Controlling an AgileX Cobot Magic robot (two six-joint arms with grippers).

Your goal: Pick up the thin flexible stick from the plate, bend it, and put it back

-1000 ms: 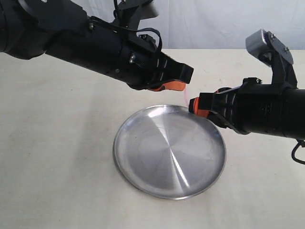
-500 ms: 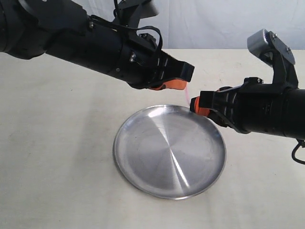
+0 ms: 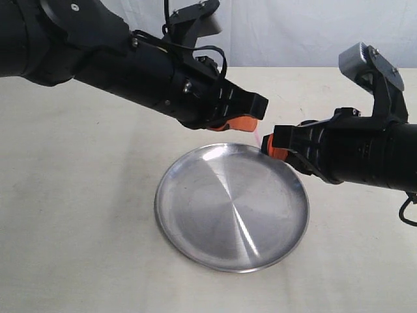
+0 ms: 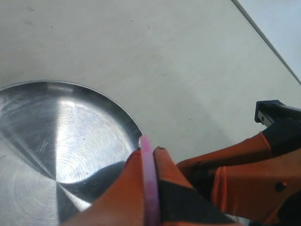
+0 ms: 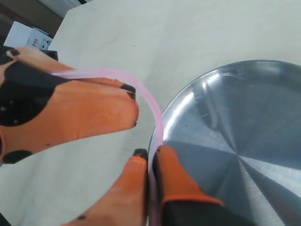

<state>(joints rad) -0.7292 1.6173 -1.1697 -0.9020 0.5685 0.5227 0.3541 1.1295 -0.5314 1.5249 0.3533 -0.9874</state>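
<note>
The thin pale pink stick [image 5: 149,101] curves in an arc between my two grippers, above the far rim of the shiny silver plate [image 3: 215,215]. My left gripper [image 3: 251,119] is shut on one end of the stick [image 4: 149,181]. My right gripper [image 3: 267,145] is shut on the other end, its orange fingers [image 5: 176,176] pinching it. In the exterior view only a short faint pink piece of the stick [image 3: 258,136] shows between the two grippers. The plate [image 4: 51,141] holds nothing.
The plate lies on a plain cream table [image 3: 78,195]. A white backdrop [image 3: 293,32] stands behind the table's far edge. Both black arms hang over the far half of the table.
The left gripper has shifted slightly down, closer to the right gripper, so the gap spanned by the stick is shorter. The right gripper has barely moved.
</note>
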